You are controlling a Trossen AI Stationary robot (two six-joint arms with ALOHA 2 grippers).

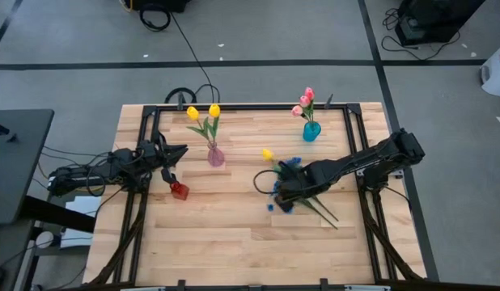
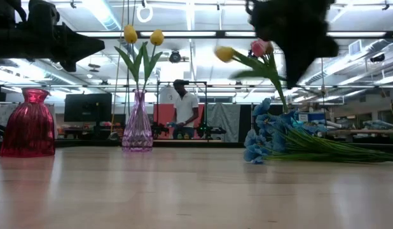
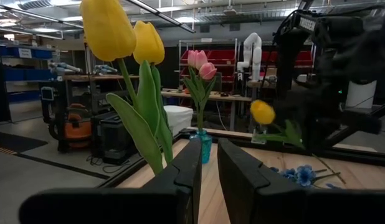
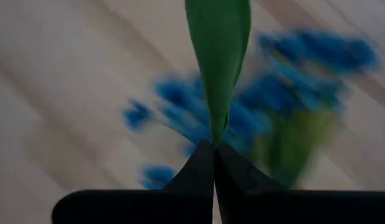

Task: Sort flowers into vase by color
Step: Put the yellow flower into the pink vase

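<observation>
In the high view my right gripper (image 1: pixel 284 176) hovers over the blue blossom sprays (image 1: pixel 282 200), which lie flat on the table with their stems (image 1: pixel 324 212) running toward the near right. It is shut on a yellow tulip whose head (image 1: pixel 268 153) sticks out toward the far left. The purple vase (image 1: pixel 216 156) holds two yellow tulips (image 1: pixel 203 112). The teal vase (image 1: pixel 311 131) holds pink tulips (image 1: pixel 305 101). My left gripper (image 1: pixel 175 155) waits, slightly open and holding nothing, just beyond the red vase (image 1: pixel 180 191). My right gripper (image 4: pixel 214 146) pinches the yellow tulip by a green leaf or stem part (image 4: pixel 216 121) between its two fingertips. It comes from above, slanting in from the table's right. The tulip is lifted clear of the table, tilted, and its head (image 2: pixel 225 54) points left in the low view.
The red vase (image 2: pixel 30 124) stands alone, with no flowers in it, at the left. A black frame (image 1: pixel 250 106) runs along the table's far edge and sides. Bare wood (image 1: pixel 234 242) stretches across the near half. A person (image 2: pixel 184 108) stands in the room behind.
</observation>
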